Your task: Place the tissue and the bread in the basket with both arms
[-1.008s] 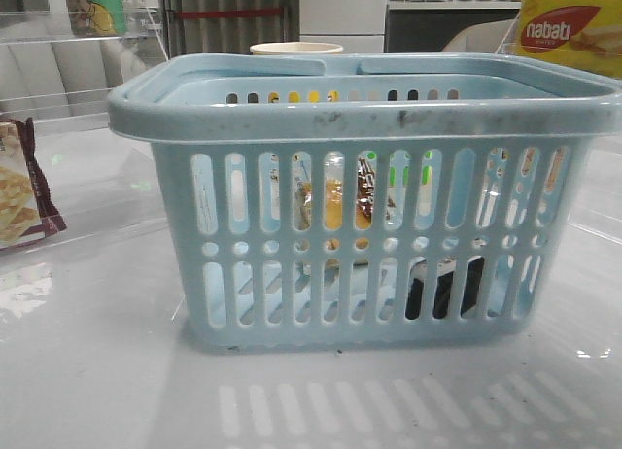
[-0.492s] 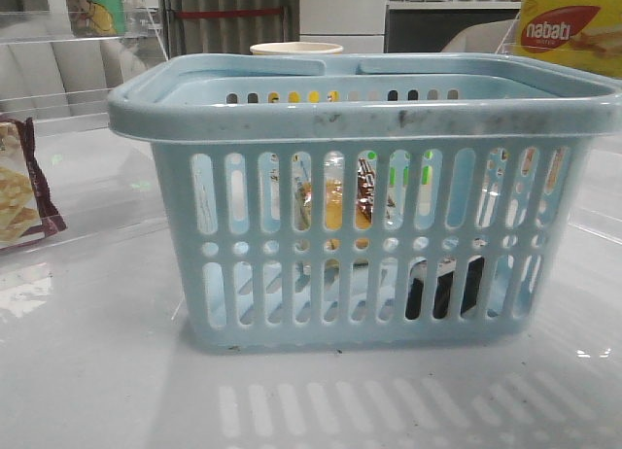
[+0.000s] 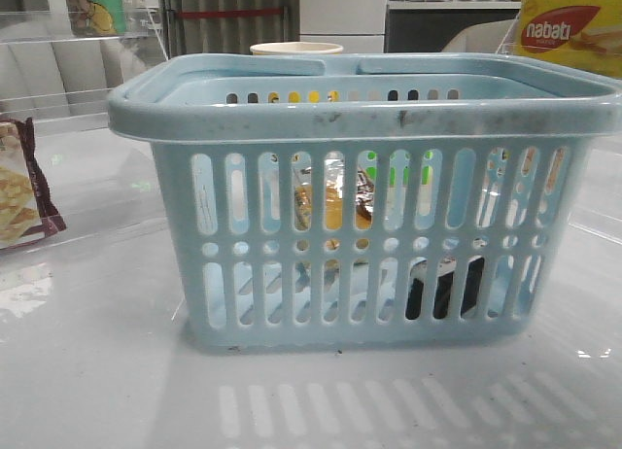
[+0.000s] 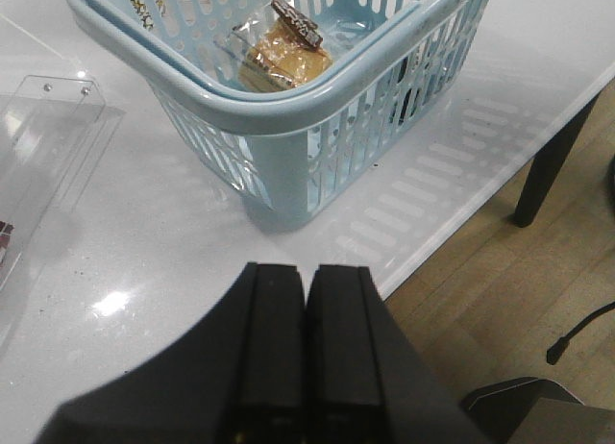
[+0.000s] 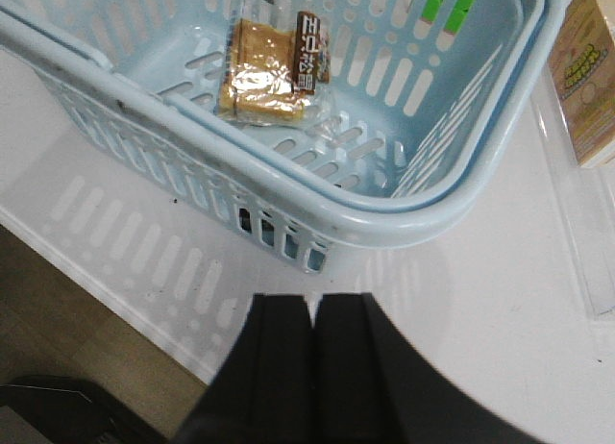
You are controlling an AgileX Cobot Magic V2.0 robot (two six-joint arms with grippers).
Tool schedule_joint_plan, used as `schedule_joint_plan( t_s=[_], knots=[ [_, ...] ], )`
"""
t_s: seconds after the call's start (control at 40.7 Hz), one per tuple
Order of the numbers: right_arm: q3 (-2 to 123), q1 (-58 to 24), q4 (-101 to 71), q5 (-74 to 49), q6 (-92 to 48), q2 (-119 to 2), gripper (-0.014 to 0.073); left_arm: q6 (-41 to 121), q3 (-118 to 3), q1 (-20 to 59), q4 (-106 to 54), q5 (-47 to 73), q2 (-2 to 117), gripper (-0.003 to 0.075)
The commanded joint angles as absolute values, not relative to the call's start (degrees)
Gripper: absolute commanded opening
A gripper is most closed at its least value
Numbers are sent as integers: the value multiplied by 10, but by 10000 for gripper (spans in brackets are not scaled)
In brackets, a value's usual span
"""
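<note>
1 bread point(image 5: 272, 67) and 1 tissue point(image 3: 442, 286) lie in the basket point(image 3: 360, 114); wrist views show 2 grippers point(image 4: 306, 343) point(image 5: 313, 362) closed, empty.

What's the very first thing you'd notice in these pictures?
The big light blue basket fills the middle of the table. Inside, on its floor, lies the shiny wrapped bread, and a dark packet, the tissue, shows through the slots low on the right. A yellow nabati box sits behind on the right.

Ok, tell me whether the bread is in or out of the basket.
In: the bread lies on the floor of the basket, inside its walls.
</note>
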State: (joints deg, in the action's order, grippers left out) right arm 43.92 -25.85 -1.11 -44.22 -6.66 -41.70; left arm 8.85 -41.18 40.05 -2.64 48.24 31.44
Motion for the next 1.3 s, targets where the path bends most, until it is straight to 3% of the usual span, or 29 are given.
schedule_joint_plan(
  t_s=[0.0,0.221,0.565,0.86,1.278],
  knots=[
    [455,-258,-16,-406,-70,-414,57,81,-425,391,-30,439,290,91],
    [455,-258,-16,-406,-70,-414,57,81,-350,274,-27,325,190,91],
    [455,-258,-16,-406,-70,-414,57,81,-117,88,-21,135,35,91],
    [455,-258,-16,-406,-70,-414,57,81,5,65,-21,-28,-15,91],
    [455,-258,-16,-406,-70,-414,57,81,3,59,-21,-33,-14,91]
  ],
)
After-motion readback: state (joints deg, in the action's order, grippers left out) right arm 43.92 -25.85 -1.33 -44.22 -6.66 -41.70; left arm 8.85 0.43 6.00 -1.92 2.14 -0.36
